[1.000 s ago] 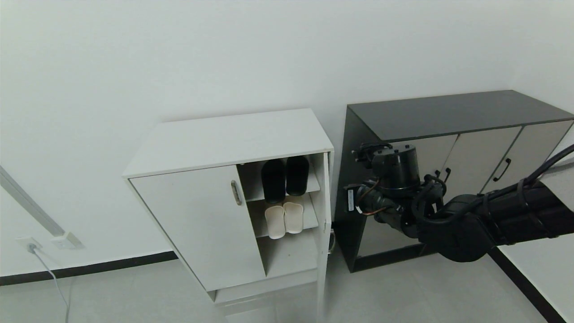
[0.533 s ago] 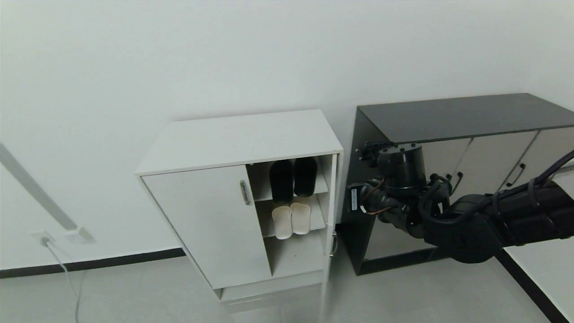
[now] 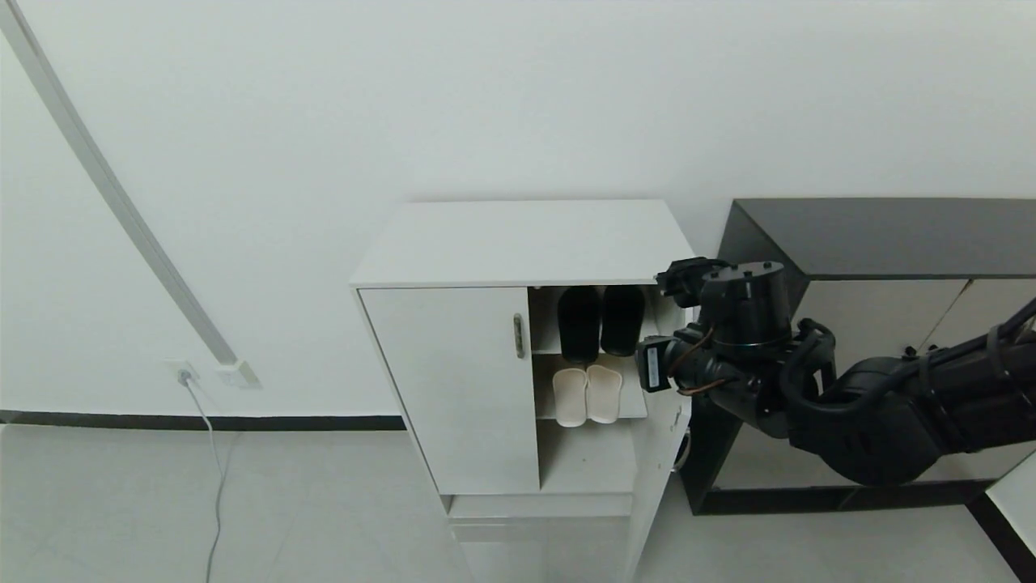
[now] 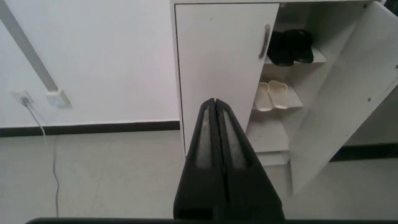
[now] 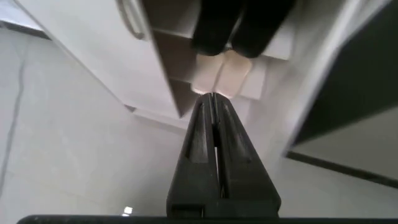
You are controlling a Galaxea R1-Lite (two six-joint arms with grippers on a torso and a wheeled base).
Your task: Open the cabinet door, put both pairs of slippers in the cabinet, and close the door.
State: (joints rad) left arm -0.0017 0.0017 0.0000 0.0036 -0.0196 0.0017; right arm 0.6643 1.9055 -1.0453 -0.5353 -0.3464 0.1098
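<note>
The black slippers [image 3: 601,322] lie on the top shelf of the cabinet [image 3: 518,243], the white slippers [image 3: 588,394] on the shelf below, and the door [image 4: 348,93] stands open. The right gripper [image 5: 213,98], fingers together and empty, is near the open side. The left gripper [image 4: 214,102], also together and empty, faces the cabinet from farther off.

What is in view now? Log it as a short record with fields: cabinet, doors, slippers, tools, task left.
cabinet: white cabinet against the wall, dark cabinet to its right
doors: left door shut; right door swung open
black slippers: upper shelf, side by side
white slippers: shelf below, side by side
left tool: shut, empty, facing the cabinet
right tool: shut, empty, pointed at the open compartment
task left: close the right door
</note>
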